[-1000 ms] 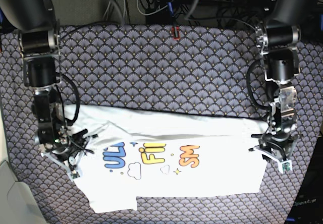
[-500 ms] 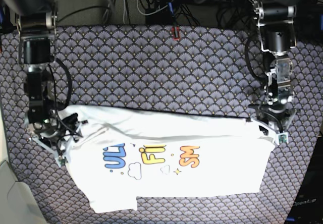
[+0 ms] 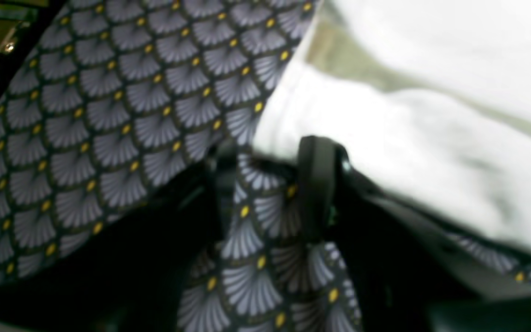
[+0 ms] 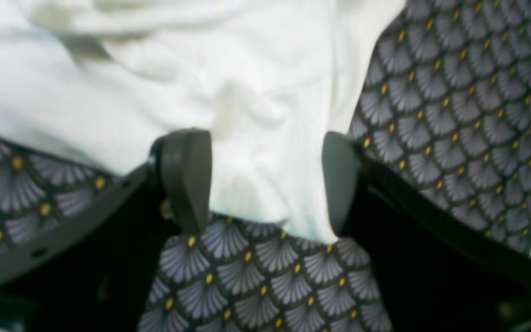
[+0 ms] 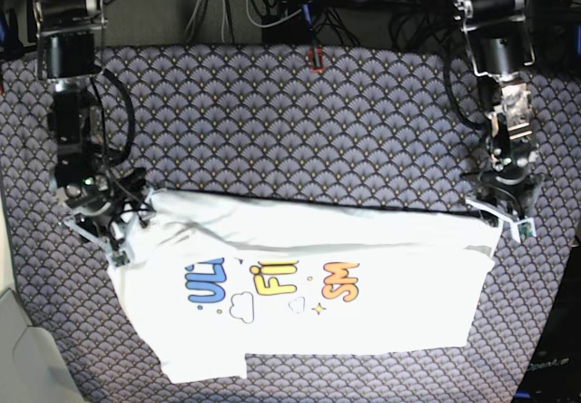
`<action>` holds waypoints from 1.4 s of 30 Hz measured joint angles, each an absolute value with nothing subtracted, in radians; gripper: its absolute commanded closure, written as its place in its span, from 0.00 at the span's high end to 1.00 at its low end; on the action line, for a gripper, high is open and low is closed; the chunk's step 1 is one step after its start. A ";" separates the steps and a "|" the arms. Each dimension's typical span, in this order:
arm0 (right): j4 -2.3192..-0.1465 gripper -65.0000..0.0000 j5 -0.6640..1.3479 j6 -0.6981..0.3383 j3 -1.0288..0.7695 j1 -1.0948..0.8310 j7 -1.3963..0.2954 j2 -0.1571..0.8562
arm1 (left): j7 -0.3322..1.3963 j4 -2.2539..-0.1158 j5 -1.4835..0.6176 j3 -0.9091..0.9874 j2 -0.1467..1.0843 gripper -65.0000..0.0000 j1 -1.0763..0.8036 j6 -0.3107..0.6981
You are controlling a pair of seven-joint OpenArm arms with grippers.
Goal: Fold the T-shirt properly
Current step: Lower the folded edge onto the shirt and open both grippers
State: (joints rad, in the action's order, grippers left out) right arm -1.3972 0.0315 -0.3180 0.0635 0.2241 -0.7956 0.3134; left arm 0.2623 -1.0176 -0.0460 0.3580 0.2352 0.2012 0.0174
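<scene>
The T-shirt (image 5: 390, 321) lies flat on the table, print side up, with blue, yellow and orange letters in a row. My right gripper (image 5: 102, 226) is at its left corner. In the right wrist view that gripper (image 4: 263, 177) is open, and white cloth (image 4: 247, 92) lies loose between and beyond the two fingers (image 4: 187, 175). My left gripper (image 5: 502, 214) is at the shirt's right corner. In the left wrist view it (image 3: 270, 161) shows a gap with patterned tablecloth behind it. The shirt's edge (image 3: 431, 115) lies just past its fingertips, ungripped.
A dark fan-patterned tablecloth (image 5: 290, 122) covers the table. Cables and a power strip (image 5: 272, 4) run along the far edge. A light surface (image 5: 14, 348) shows at the near left corner.
Both arms moved toward the far side of the table, carrying the shirt's corners outward and flattening its far edge. The right gripper went from shut on the cloth to open.
</scene>
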 measured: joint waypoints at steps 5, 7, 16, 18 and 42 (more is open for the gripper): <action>-1.402 0.59 0.031 -0.318 0.063 0.211 -0.800 0.316 | 0.260 -1.016 -0.045 0.357 0.237 0.35 0.207 0.014; -1.403 0.59 0.031 -0.318 0.064 0.203 -0.797 0.317 | 0.261 -1.016 -0.045 0.358 0.236 0.35 0.208 0.015; -1.402 0.59 0.030 -0.318 0.064 0.188 -0.799 0.318 | 0.257 -0.953 -0.046 0.358 0.237 0.35 0.282 0.015; -1.402 0.59 0.030 -0.318 0.064 0.188 -0.799 0.318 | 0.256 -0.925 -0.046 0.358 0.237 0.35 0.303 0.015; -1.403 0.59 0.030 -0.318 0.064 0.176 -0.800 0.319 | 0.178 -0.772 -0.046 0.358 0.237 0.35 0.338 0.014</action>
